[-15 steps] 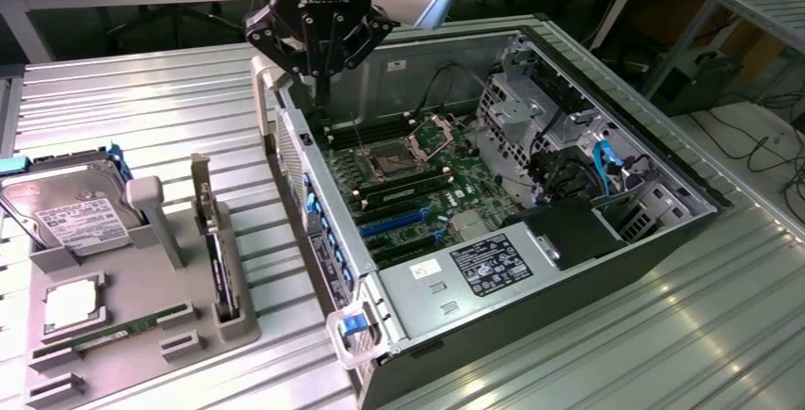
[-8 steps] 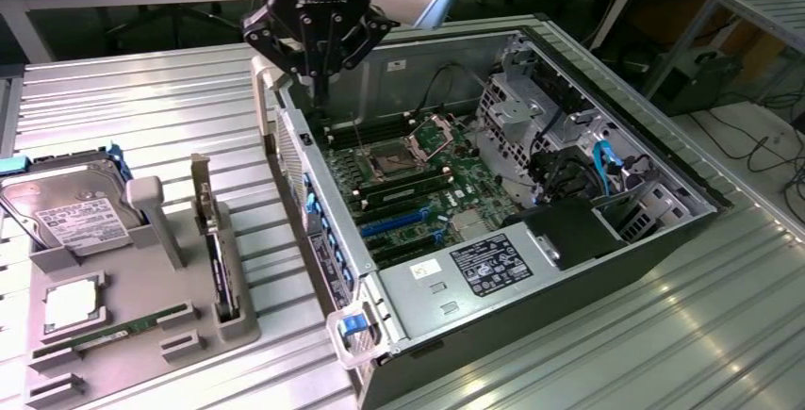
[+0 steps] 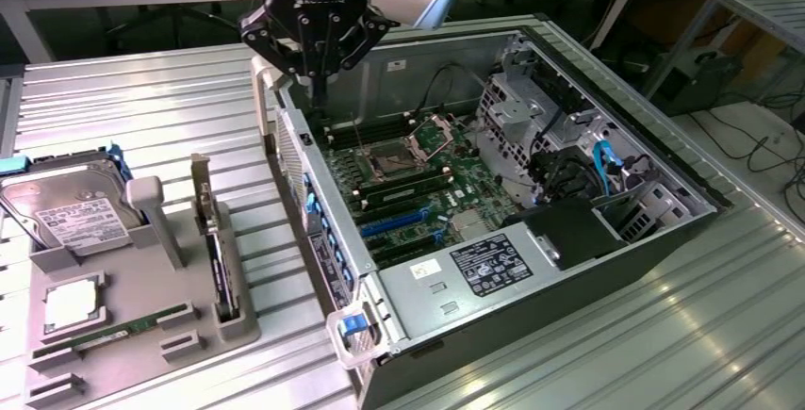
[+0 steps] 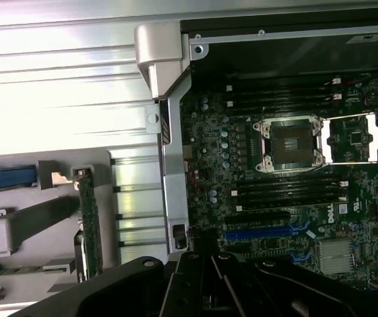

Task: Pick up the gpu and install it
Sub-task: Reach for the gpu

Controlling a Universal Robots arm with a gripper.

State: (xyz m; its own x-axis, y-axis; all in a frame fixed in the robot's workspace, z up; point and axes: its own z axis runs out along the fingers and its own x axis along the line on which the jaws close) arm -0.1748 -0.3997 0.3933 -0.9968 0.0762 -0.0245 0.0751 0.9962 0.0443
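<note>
gpu: the gpu [image 3: 214,240] [image 4: 90,224] stands upright on its long edge in a slot of a grey holder [image 3: 188,320]. The silver bracket end points toward the far side of the worktop. Nothing grips it.
gpu's place: the holder lies by the worktop's [image 3: 164,99] edge at the exterior view's left, toward the near corner. It sits just beside the open computer case [image 3: 654,240], with a strip of bare ribbed metal between them.
Holder's other parts: a hard drive [image 3: 70,207] leans in a cradle on the side of the holder away from the case. A processor chip [image 3: 73,299] lies flat nearer the front. A narrow RAM stick [image 3: 126,327] sits in a slot in front of the chip.
Claw: the claw [image 3: 317,90] [image 4: 205,254] is pinched together with its dark fingertips meeting, and it holds nothing.
Claw's place: it hangs over the far corner of the case, by the case's rear wall. That is well apart from the gpu and higher than it.
Case: it lies on its side with the side panel off, taking up the middle of the worktop.
Motherboard: the motherboard [image 3: 428,193] [image 4: 274,198] faces up inside the case, with an open processor socket [image 3: 384,157] [image 4: 291,142] and blue expansion slots [image 3: 396,221] [image 4: 258,232]. No card is seated in those slots.
</note>
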